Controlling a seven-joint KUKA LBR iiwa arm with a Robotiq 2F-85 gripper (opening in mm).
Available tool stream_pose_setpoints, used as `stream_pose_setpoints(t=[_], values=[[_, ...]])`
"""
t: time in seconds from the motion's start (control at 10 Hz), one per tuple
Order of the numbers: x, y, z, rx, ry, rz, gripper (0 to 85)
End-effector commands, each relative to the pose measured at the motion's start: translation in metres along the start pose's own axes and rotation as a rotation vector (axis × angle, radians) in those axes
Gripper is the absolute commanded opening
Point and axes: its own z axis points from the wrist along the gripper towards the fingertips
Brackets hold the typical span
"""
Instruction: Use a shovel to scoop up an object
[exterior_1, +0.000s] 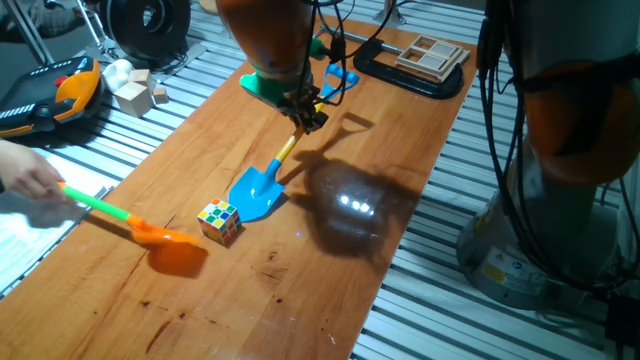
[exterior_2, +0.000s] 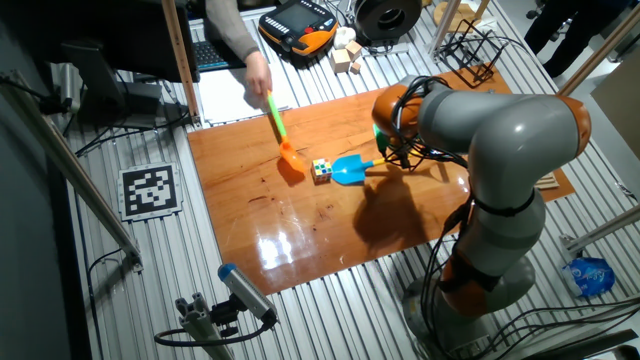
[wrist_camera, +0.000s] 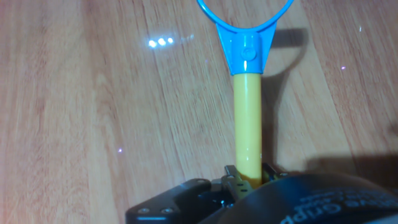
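The shovel lies low over the wooden table, its blue blade (exterior_1: 258, 192) pointing at the cube (exterior_1: 220, 221), with the tip right beside it. My gripper (exterior_1: 308, 115) is shut on the yellow shaft (exterior_1: 285, 150) near the handle end. In the hand view the shaft (wrist_camera: 247, 118) runs up from my gripper (wrist_camera: 249, 177) to the blue D-loop (wrist_camera: 245, 43). The other fixed view shows the blade (exterior_2: 349, 169), the cube (exterior_2: 321, 170) and my gripper (exterior_2: 392, 160).
A person's hand (exterior_1: 25, 175) holds an orange scoop (exterior_1: 172, 250) with a green handle just left of the cube; it also shows in the other fixed view (exterior_2: 291, 160). Pale wooden blocks (exterior_1: 140, 95) and a pendant (exterior_1: 50, 95) lie off the table. A black C-clamp sits at the far end.
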Motion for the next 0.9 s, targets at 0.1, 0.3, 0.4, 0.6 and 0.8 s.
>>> stream_pose_setpoints(t=[0.1, 0.3, 0.4, 0.6, 0.8], values=[[0.003, -0.001, -0.004, -0.002, -0.012, -0.002, 0.0], [0.007, -0.003, -0.009, -0.008, -0.028, 0.003, 0.0], [0.009, -0.004, -0.01, -0.016, -0.034, 0.01, 0.0], [0.014, -0.007, -0.009, -0.023, -0.045, 0.021, 0.0], [0.015, -0.007, -0.008, -0.022, -0.034, 0.023, 0.0]])
